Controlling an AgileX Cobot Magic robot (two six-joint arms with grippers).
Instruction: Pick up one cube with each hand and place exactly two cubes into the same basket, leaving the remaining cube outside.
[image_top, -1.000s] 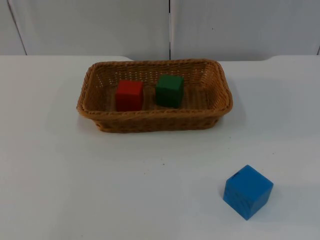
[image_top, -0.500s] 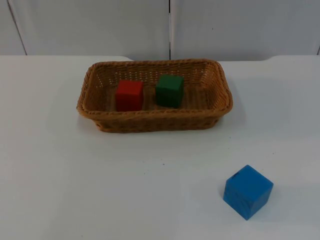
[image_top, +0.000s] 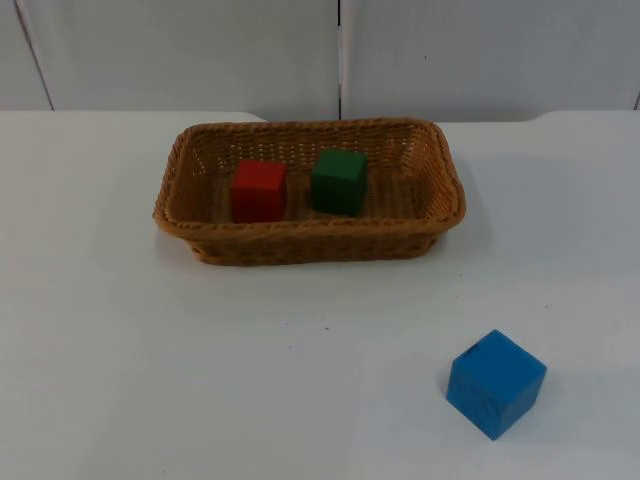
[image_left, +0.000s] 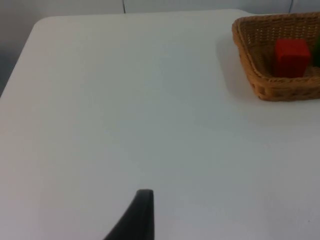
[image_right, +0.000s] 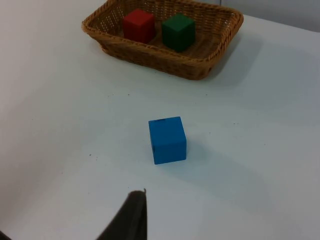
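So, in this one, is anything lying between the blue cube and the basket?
Nothing visible does. In the top view only bare white table lies between the blue cube and the basket, which holds the red cube and green cube side by side, slightly apart.

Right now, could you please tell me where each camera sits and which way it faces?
Top view: fixed above, facing down and forward at the wicker basket holding the red cube and green cube; blue cube outside.
Left wrist view: on the left arm, facing table and basket; one fingertip shows.
Right wrist view: on the right arm, facing the blue cube; one fingertip shows.
All share the basket and red cube.
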